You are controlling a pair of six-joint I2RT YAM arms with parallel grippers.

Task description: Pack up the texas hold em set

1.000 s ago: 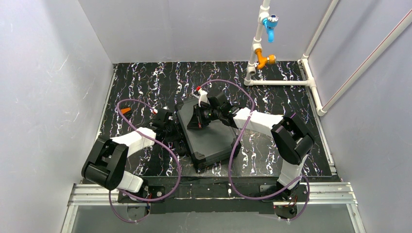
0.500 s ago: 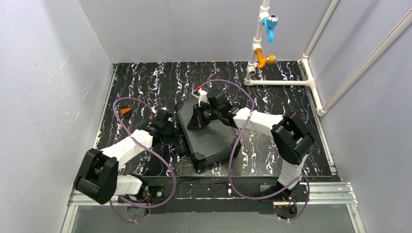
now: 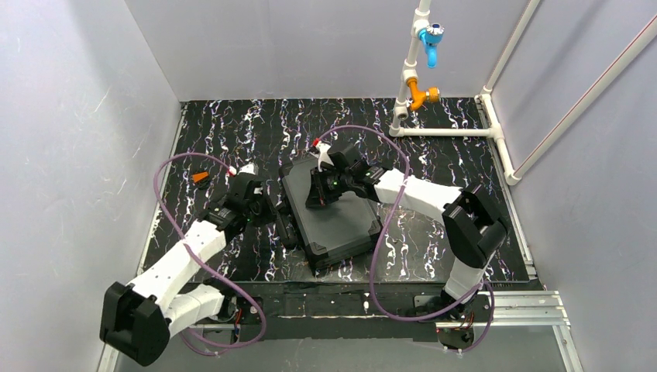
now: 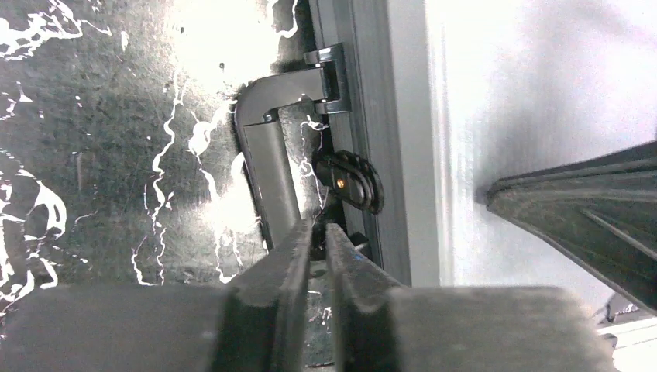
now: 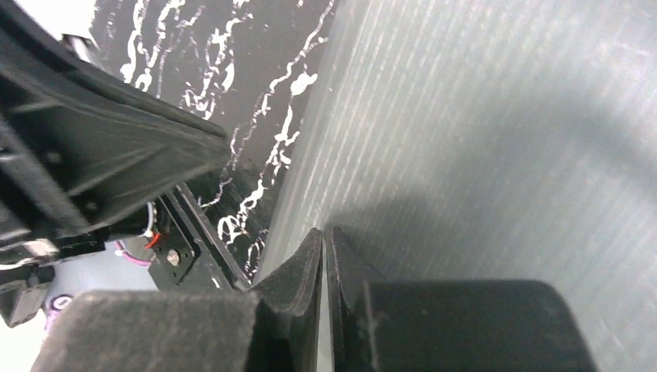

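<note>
The black case (image 3: 335, 225) lies closed mid-counter (image 3: 434, 139), so packing looks nearly done, bar latching and one orange piece (image 3: 201, 177) lying apart, while the left claw (image 4: 318, 227) by the handle (image 4: 271, 163) and the right claw (image 5: 325, 232) over the lid are both almost pressed together, empty.

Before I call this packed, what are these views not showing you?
- What is inside the case: all views, it is shut.
- Latch fastened or not: left wrist view, dark and washed out by glare.
- Orange bit left of the case: top view, too small to name.
</note>
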